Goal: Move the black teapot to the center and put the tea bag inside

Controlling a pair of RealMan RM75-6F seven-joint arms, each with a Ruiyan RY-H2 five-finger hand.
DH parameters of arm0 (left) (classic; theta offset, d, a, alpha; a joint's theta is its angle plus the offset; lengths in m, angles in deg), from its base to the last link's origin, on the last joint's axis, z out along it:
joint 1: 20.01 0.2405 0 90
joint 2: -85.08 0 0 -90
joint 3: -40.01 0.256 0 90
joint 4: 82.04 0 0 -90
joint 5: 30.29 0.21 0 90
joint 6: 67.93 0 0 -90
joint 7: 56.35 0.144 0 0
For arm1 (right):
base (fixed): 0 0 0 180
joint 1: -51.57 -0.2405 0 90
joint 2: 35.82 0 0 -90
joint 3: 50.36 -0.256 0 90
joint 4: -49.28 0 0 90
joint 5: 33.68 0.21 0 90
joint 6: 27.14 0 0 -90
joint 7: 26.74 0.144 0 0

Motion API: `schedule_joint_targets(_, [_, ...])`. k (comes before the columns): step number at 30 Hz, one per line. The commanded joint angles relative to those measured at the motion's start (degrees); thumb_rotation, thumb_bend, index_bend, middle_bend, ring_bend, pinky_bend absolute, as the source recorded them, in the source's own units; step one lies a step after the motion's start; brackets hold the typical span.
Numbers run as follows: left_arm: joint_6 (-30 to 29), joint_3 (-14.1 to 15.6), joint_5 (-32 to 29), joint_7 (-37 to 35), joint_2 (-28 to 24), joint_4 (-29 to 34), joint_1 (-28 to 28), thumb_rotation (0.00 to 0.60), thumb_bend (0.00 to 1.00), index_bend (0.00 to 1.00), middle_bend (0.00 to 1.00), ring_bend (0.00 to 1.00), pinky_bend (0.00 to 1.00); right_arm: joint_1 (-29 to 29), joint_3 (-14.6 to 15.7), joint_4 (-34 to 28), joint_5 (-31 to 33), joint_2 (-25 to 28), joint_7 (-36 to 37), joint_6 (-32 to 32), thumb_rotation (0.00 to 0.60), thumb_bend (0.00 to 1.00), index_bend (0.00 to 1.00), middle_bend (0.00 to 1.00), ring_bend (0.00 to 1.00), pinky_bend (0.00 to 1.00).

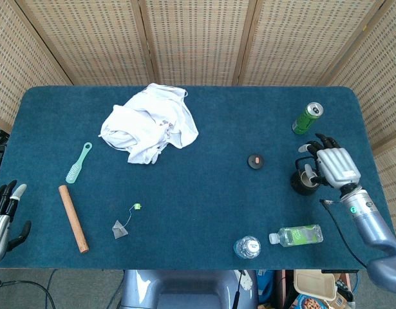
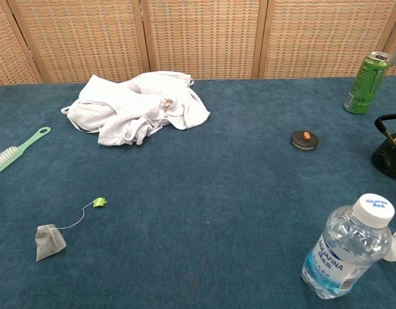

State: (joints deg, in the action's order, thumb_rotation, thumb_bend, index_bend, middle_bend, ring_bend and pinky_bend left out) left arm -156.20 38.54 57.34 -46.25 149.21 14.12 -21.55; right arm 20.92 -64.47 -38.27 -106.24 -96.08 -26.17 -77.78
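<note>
Backdrop: woven cane screens [image 1: 198, 38] stand behind a blue carpeted surface [image 1: 204, 193].
Teapot: the black teapot [image 1: 305, 179] sits near the right edge, lid off, handle upright (only partly in frame in the chest view).
Lid: a round dark lid [image 1: 255, 161] with an orange knob lies just left of the teapot, apart from it.
Right robot hand: the right robot hand [image 1: 333, 166] is over the teapot's right side, fingers half closed and reaching toward the handle; contact cannot be told.
Left robot hand: the left robot hand [image 1: 1, 215] is far left of the teapot, off the surface edge, fingers apart, holding nothing.
Tea bag: the tea bag [image 1: 119, 228] lies well left of the teapot, its string ending in a green tag [image 1: 138, 206].
Others: green can [image 1: 308, 118] behind the teapot; lying bottle [image 1: 297, 235] and upright bottle [image 1: 247, 247] in front of it; white cloth [image 1: 149, 123], mint brush [image 1: 78, 163] and wooden stick [image 1: 73, 217] far to its left.
</note>
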Motion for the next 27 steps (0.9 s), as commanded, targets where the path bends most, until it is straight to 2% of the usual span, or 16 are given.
schedule_joint_targets(1, [-0.01, -0.02, -0.13, 0.02, -0.06, -0.01, 0.02, 0.600, 0.44, 0.00, 0.00, 0.00, 0.00, -1.94, -0.33, 2.36, 0.90, -1.21, 0.50, 2.48, 0.498, 0.72, 0.33, 0.33, 0.06, 0.13])
schedule_joint_targets(5, [0.14, -0.03, -0.41, 0.15, -0.25, 0.12, 0.01, 0.600, 0.43, 0.00, 0.00, 0.00, 0.00, -3.87, -0.10, 4.99, 1.51, -2.43, 0.63, 5.12, 0.461, 0.72, 0.34, 0.33, 0.06, 0.11])
schedule_joint_targets(8, [0.08, -0.03, -0.33, 0.40, -0.49, 0.28, -0.01, 0.600, 0.43, 0.00, 0.00, 0.00, 0.00, -5.38, 0.42, 6.66, 1.88, -2.95, 0.28, 7.67, 0.382, 0.72, 0.34, 0.34, 0.06, 0.07])
schedule_joint_targets(10, [0.01, -0.03, -0.30, 0.53, -0.65, 0.44, 0.00, 0.600, 0.43, 0.00, 0.00, 0.00, 0.00, -6.35, 0.81, 7.54, 2.14, -3.05, -0.08, 9.53, 0.352, 0.72, 0.34, 0.34, 0.06, 0.07])
schedule_joint_targets(18, [0.09, 0.12, -0.31, 1.14, -0.86, 1.04, -0.01, 0.600, 0.43, 0.00, 0.00, 0.00, 0.00, -9.87, 2.04, 11.93, 3.76, -4.67, -1.64, 15.01, 0.311, 0.72, 0.34, 0.33, 0.06, 0.06])
schedule_joint_targets(27, [0.14, 0.25, -0.67, 1.43, -0.94, 1.10, 0.14, 0.600, 0.43, 0.00, 0.00, 0.00, 0.00, -11.89, 4.20, 16.78, 4.91, -7.28, -2.97, 18.78, 0.307, 0.72, 0.34, 0.33, 0.06, 0.06])
